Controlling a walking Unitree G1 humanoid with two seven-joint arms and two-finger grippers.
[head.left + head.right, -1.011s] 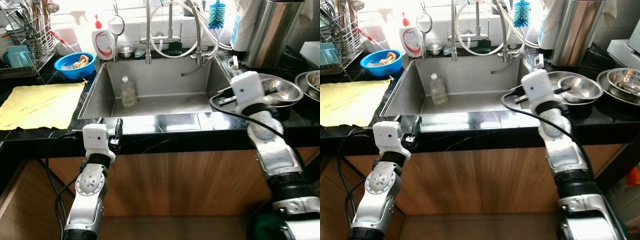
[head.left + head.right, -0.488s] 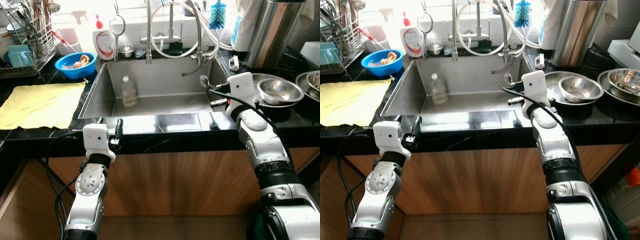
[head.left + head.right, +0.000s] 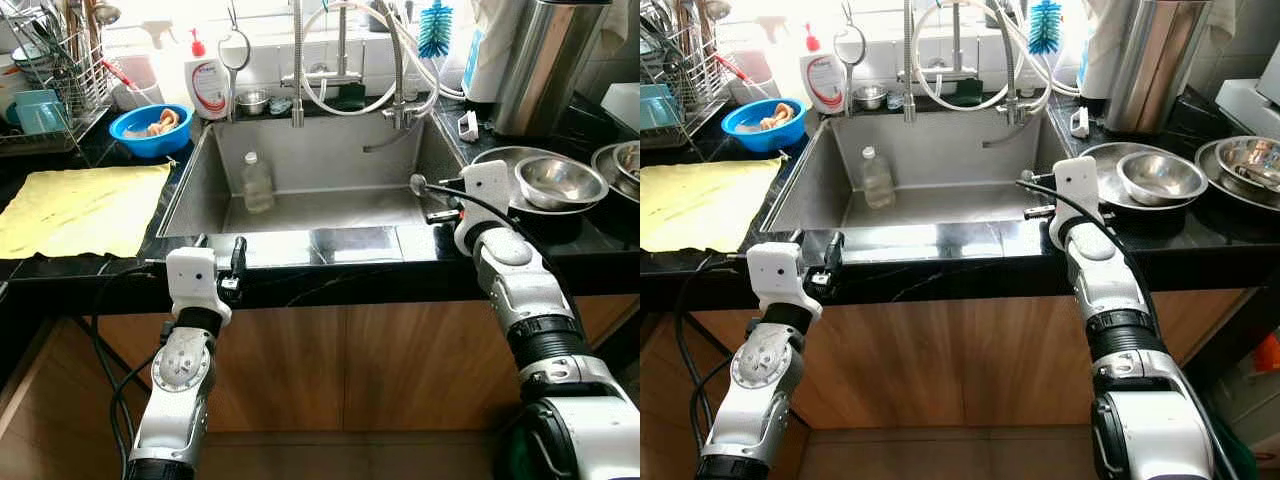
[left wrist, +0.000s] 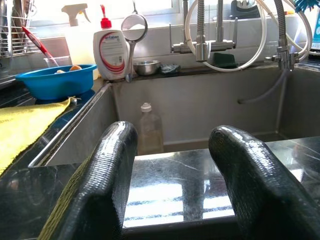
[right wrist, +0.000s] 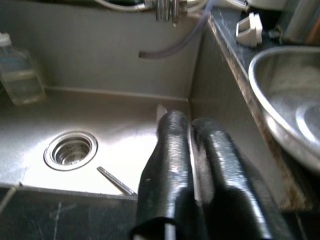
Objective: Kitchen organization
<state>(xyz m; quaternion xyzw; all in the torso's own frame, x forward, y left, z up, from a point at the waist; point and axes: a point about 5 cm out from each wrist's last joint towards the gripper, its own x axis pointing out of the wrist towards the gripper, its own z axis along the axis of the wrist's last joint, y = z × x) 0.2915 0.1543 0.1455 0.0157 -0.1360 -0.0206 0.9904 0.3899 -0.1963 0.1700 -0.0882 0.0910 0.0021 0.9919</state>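
My right gripper (image 3: pixel 438 190) hovers at the right rim of the steel sink (image 3: pixel 300 210), fingers (image 5: pixel 172 150) shut on the thin handle of a metal spoon (image 3: pixel 418 184). The spoon's round head points left over the basin. Just right of it, on the black counter, a steel bowl (image 3: pixel 558 182) sits nested in a wider one. A clear plastic bottle (image 3: pixel 257 182) stands in the sink at its back left. My left gripper (image 3: pixel 218 248) rests at the counter's front edge, open and holding nothing, fingers (image 4: pixel 110 170) wide apart.
A flat metal utensil (image 5: pixel 115 181) lies in the sink near the drain (image 5: pixel 70 149). A yellow cloth (image 3: pixel 80 208), blue bowl (image 3: pixel 150 128) and dish rack (image 3: pixel 50 80) are on the left counter. A soap bottle (image 3: pixel 205 85), faucet hoses (image 3: pixel 350 60) and a tall steel canister (image 3: pixel 545 65) line the back.
My right gripper has moved down at the sink's right rim, bringing the spoon with it. The left arm has stayed put.
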